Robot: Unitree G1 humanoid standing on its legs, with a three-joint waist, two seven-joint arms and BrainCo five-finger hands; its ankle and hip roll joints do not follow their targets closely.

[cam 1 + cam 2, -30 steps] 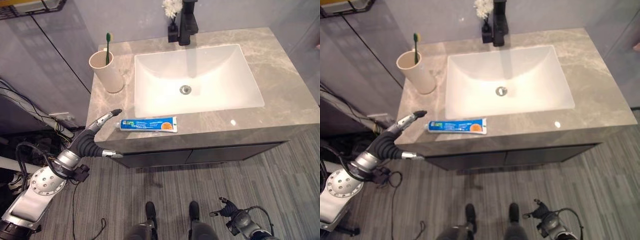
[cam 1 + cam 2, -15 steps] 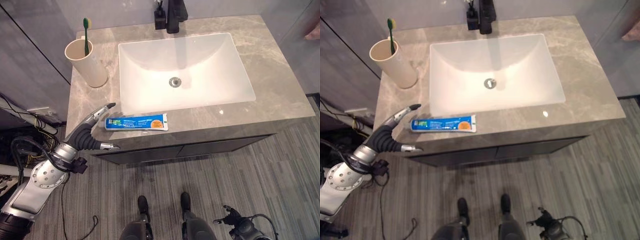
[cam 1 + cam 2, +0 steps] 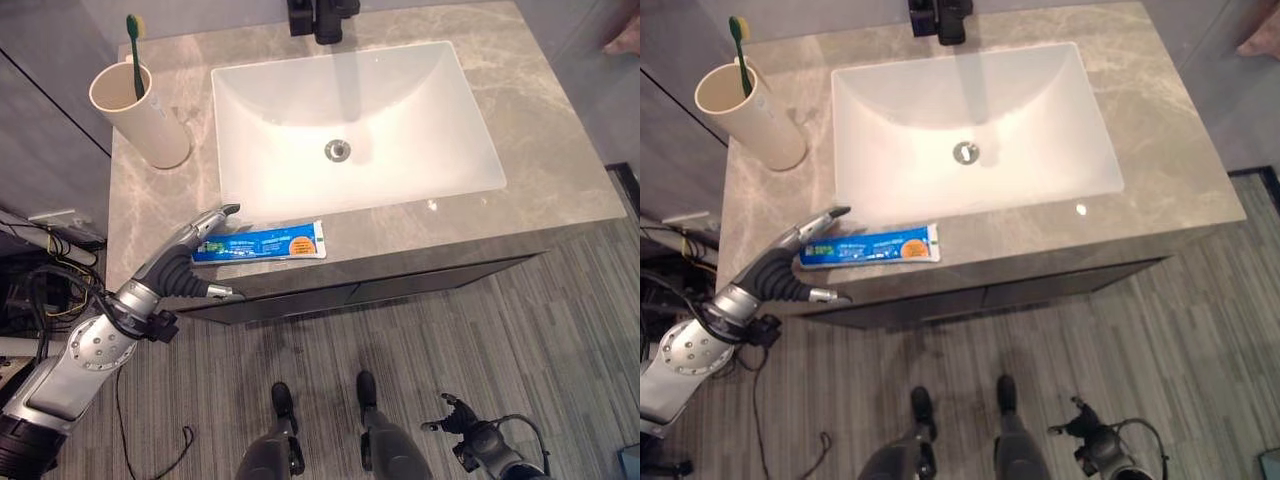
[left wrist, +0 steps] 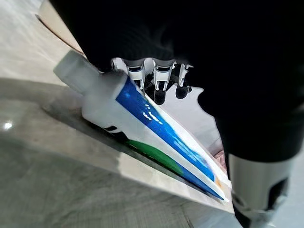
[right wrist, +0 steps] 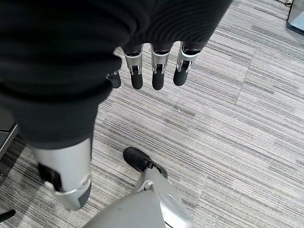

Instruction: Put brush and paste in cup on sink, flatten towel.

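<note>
Reaching further in than a moment ago, the left robot hand now touches the toothpaste, lying flat on the surface before the sink; fingers relaxed, spread wide. Toothbrush stands in cup. Right robot hand hangs open over floor

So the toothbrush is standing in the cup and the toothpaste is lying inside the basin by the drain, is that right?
Not quite. The toothbrush does stand in the cup, but the toothpaste is not in the basin. It lies flat on the counter's front edge, in front of the basin, with the left hand at its cap end. The left eye view shows this.
</note>
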